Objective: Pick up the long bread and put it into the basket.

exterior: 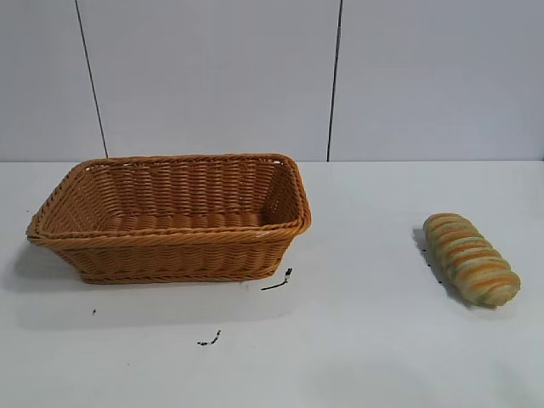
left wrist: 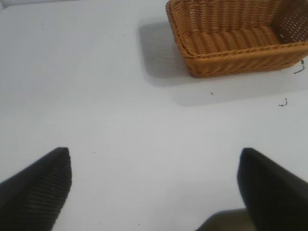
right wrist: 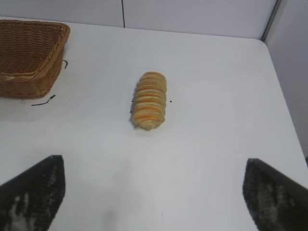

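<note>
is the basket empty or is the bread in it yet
Empty. The basket shows only its bare woven floor, and the bread lies on the table, well apart from it on the right arm's side.

White table [exterior: 357,340], matte, filling the lower half of the exterior view. A few short black marks [exterior: 276,283] on the surface toward the near middle, another small squiggle [exterior: 210,339] closer to the front, one tiny dot [exterior: 93,312] farther left. Soft grey shadows lying on the tabletop; light even, diffuse, no hard glare. Behind the table, pale grey wall panels [exterior: 212,76], plain and flat, split by two thin dark vertical seams [exterior: 335,76], the left one [exterior: 92,76] leaning slightly. Far table edge meeting the wall in a straight line. From the right wrist view, a table corner [right wrist: 262,40] with a pale side panel [right wrist: 293,57] alongside.
</note>
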Controlling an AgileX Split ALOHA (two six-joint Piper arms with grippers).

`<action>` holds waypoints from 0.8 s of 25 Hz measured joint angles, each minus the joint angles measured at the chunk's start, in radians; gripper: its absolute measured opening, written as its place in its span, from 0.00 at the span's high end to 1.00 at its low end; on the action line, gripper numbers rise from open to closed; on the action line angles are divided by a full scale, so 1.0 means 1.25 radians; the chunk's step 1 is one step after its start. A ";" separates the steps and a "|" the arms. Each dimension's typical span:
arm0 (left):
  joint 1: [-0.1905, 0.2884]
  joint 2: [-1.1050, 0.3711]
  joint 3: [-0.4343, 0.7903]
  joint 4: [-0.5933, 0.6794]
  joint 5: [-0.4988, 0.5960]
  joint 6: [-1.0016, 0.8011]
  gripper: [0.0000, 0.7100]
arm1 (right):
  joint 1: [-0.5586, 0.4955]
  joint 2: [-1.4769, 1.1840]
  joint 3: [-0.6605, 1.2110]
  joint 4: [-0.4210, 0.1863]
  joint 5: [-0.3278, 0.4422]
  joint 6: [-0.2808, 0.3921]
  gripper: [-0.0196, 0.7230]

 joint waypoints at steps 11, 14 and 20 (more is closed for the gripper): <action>0.000 0.000 0.000 0.000 0.000 0.000 0.02 | 0.000 0.000 0.000 -0.001 0.000 0.000 0.04; 0.000 0.000 0.000 0.000 0.000 0.000 0.02 | 0.000 0.011 -0.002 -0.003 -0.001 0.000 0.04; 0.000 0.000 0.000 0.000 0.000 0.000 0.02 | 0.000 0.168 -0.060 -0.004 -0.002 0.000 0.04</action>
